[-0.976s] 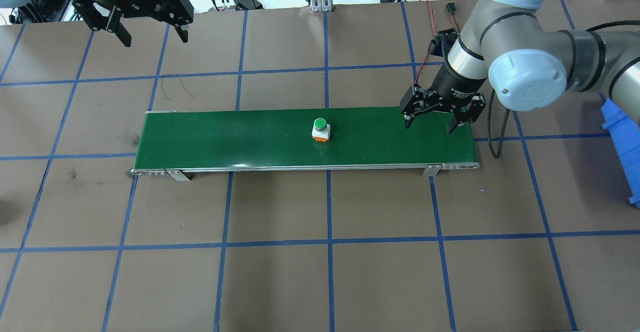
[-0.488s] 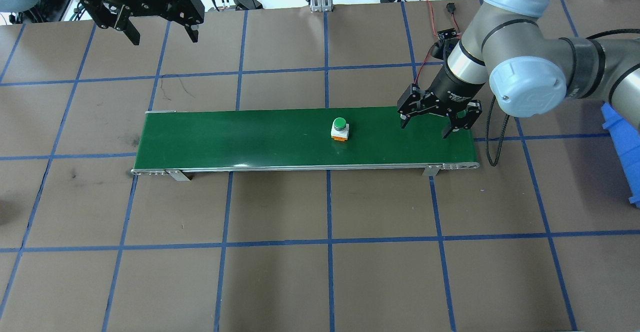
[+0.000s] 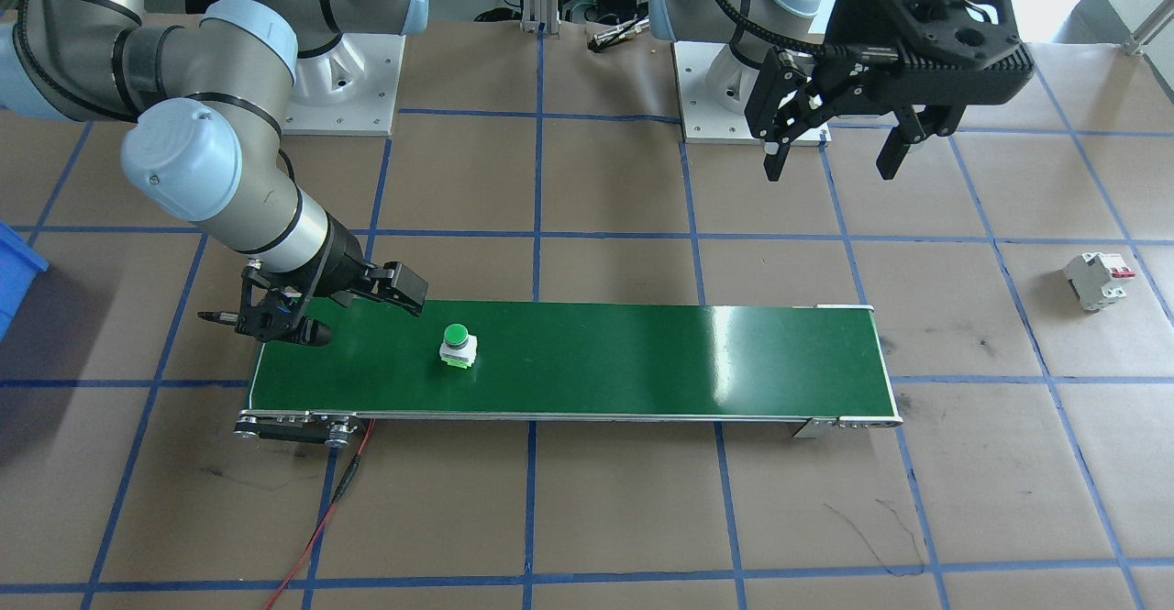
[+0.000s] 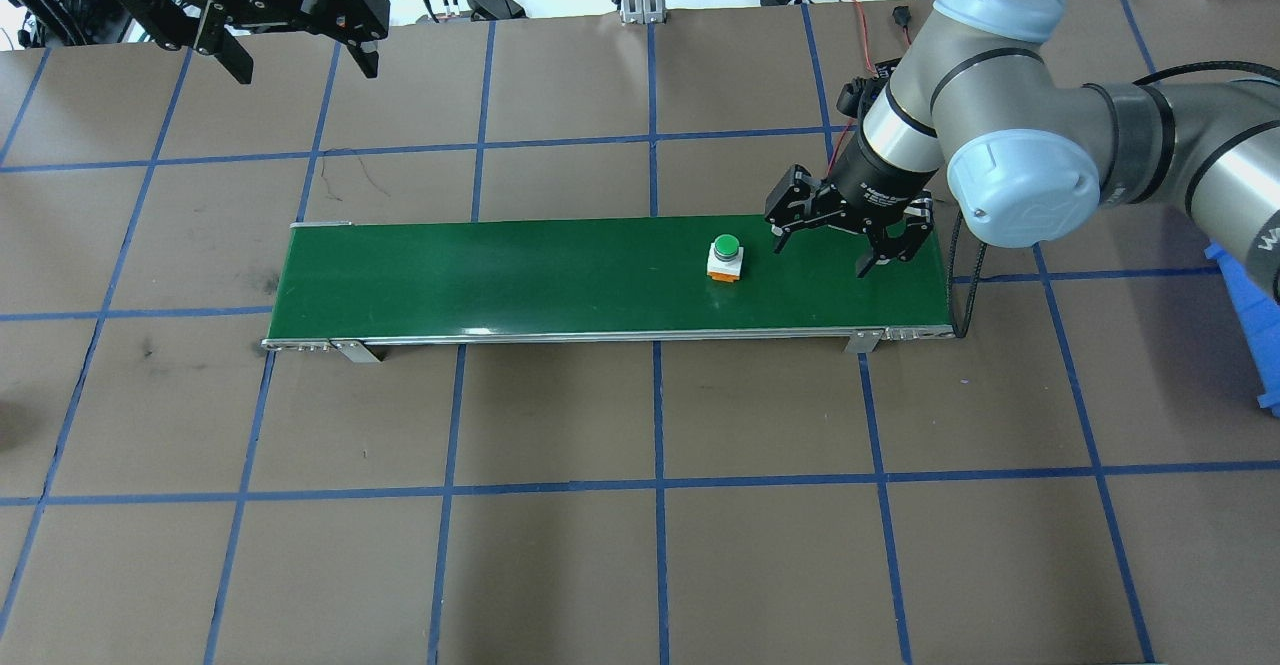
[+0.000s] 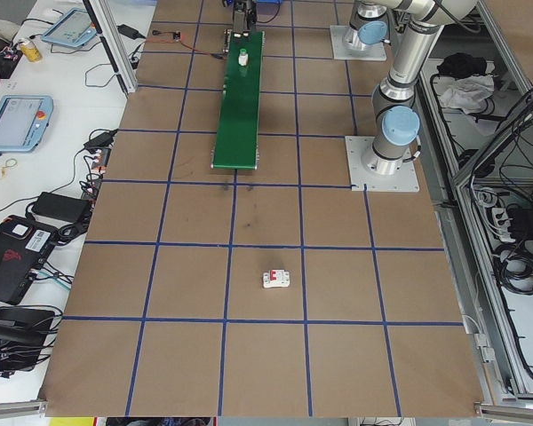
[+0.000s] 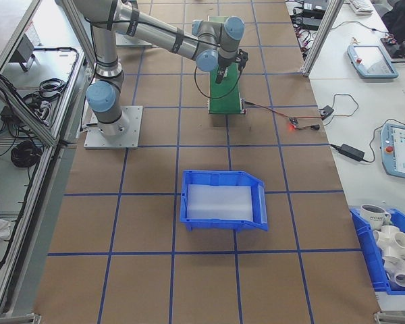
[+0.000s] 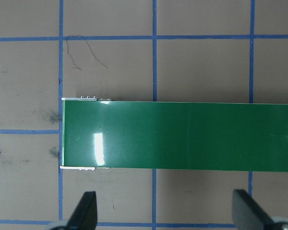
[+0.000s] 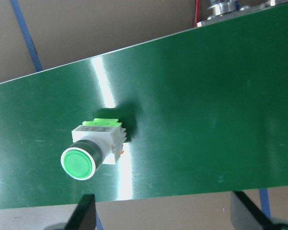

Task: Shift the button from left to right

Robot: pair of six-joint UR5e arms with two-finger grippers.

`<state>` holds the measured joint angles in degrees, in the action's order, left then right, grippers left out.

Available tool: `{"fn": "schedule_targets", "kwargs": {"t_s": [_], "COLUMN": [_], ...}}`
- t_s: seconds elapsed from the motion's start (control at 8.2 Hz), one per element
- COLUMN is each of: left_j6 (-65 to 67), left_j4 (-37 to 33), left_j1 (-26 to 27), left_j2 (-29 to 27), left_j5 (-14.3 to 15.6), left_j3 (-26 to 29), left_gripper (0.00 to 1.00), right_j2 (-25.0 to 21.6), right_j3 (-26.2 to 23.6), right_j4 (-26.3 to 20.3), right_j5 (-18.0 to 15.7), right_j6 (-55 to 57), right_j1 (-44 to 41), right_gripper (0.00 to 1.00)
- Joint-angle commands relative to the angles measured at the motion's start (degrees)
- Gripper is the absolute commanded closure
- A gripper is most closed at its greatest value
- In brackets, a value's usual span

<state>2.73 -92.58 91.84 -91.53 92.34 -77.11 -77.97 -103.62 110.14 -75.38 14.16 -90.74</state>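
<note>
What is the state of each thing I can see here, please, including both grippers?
button: upright on the belt, not gripped, cap on top.
conveyor belt: carrying only the button.
right gripper: open, low over the belt, beside the button.
left gripper: open, raised, away from the belt.
circuit breaker: lying on the table, off the belt.
blue bin: looks empty.

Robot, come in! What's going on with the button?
Both grippers open, left gripper parked high. Button upright on belt, beside right gripper, untouched. Nothing between them.
</note>
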Motion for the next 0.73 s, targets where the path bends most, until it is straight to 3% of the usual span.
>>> {"fn": "schedule_targets", "kwargs": {"t_s": [0.0, 0.37, 0.61], "left_j6": [-0.01, -0.10, -0.62], "left_j4": [-0.49, 0.21, 0.30], "left_j1": [0.01, 0.01, 0.01], "left_j2": [1.09, 0.39, 0.57], "left_j5": [0.38, 0.29, 0.38], "left_j3": [-1.90, -2.35, -2.08], "left_gripper": [0.00, 0.00, 0.00], "right_j2": [0.62, 4.57, 5.63], "right_j3": [0.00, 0.44, 0.44], "right_j4": [1.74, 7.71, 8.69], "right_j5": [-0.12, -3.09, -10.19], "right_j6": [1.31, 0.69, -3.93], "right_j1": [-1.20, -0.93, 0.46], "right_gripper": [0.00, 0.01, 0.19]}}
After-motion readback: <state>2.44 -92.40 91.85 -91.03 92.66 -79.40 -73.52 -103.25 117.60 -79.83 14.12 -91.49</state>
